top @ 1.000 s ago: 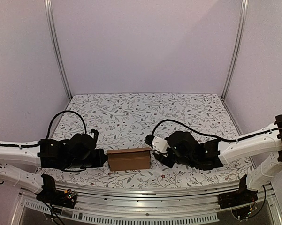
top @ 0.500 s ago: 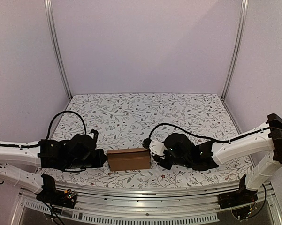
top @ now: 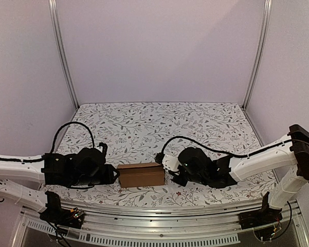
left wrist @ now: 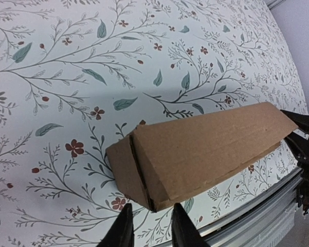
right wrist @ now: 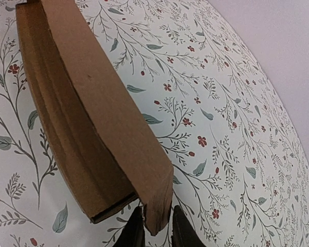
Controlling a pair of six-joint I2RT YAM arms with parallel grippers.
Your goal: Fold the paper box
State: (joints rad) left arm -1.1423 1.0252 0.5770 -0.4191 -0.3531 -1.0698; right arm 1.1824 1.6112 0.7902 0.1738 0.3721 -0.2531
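Moved slightly down: right gripper (right wrist: 156,221) now on box (top: 141,175) right end, fingers narrow, about to pinch lid corner, likely to close it. Opposite end: left gripper (left wrist: 150,221) narrow at box corner, likely bracing; grip unclear. Box near table (top: 144,123) front edge, between grippers.

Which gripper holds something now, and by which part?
Neither yet: the right gripper is closing on the paper box at an end corner of its top flap. The left gripper has its fingers apart at the box's other end, with no clear grip.
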